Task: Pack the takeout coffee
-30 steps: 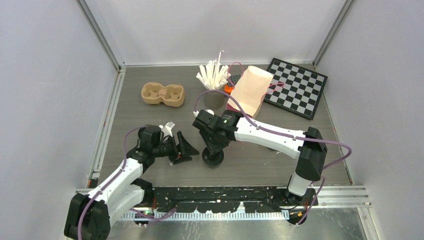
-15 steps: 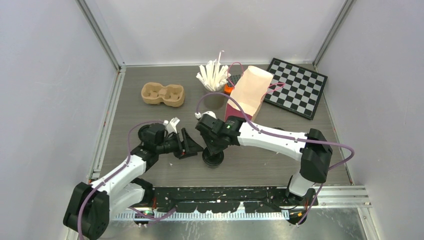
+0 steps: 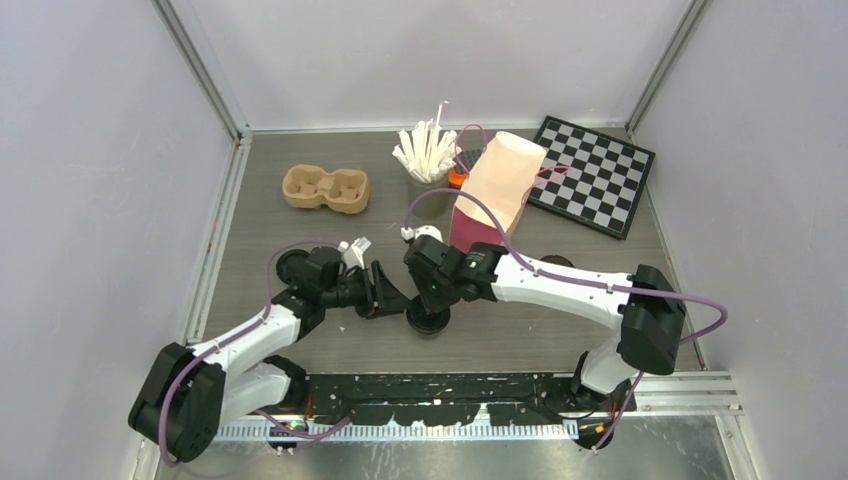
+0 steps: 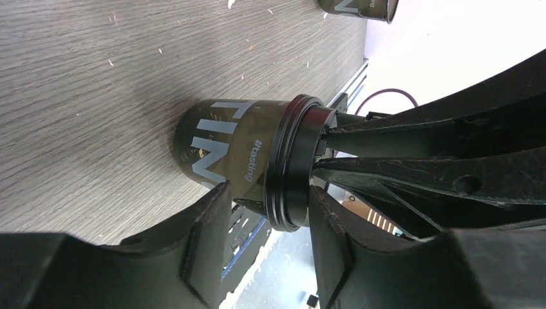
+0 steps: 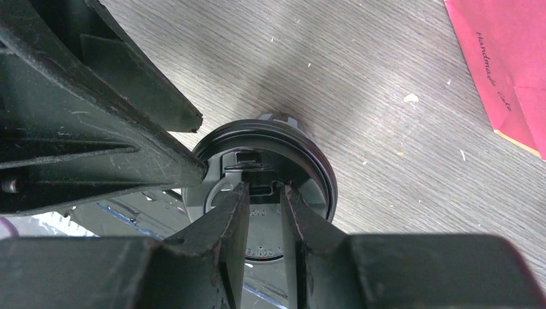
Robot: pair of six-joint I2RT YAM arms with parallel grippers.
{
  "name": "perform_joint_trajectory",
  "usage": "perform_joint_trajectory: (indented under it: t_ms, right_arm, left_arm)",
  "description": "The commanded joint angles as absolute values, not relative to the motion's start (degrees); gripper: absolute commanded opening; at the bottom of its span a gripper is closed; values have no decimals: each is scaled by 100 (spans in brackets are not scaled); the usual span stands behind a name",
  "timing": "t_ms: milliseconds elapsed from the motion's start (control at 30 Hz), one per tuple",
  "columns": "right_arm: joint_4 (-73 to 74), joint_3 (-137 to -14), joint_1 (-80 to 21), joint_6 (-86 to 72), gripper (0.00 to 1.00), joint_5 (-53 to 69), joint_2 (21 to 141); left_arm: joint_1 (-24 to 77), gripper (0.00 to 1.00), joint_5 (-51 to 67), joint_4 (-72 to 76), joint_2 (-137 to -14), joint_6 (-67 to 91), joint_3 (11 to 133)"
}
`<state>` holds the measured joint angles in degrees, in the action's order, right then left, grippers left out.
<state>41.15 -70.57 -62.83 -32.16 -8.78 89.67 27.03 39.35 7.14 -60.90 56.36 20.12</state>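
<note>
Left gripper (image 4: pixel 269 212), about half open, straddles the cup (image 4: pixel 219 148) from 9 o'clock. Right gripper (image 5: pixel 265 190), nearly closed, touches the lid (image 5: pixel 312 174); grip unclear.

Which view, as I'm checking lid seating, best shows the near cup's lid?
Left wrist: the lid shows side-on, rim around the coffee cup. Right wrist shows only its top; in top external the right gripper mostly covers it.

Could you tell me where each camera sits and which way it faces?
Top external: above and behind the arms, looking down at the table; both arms show.
Left wrist: on the left gripper, looking sideways between its fingers at the cup.
Right wrist: on the right gripper, looking down between its fingers at the lid.
Shared: all three show the cup; each wrist view shows the other gripper.
</note>
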Motion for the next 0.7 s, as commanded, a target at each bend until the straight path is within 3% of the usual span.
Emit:
perform_joint_trajectory:
  t_ms: [0, 667]
  right_arm:
    - [4073, -6841, -6265, -3334, 30, -847, 8779]
    - [2947, -5160, -6262, -3833, 30, -624, 8090]
  left_arm:
    - [2776, 46, 3610, 606, -6086, 5283, 2044]
    - [3031, 34, 2960, -372, -5842, 4930, 1643]
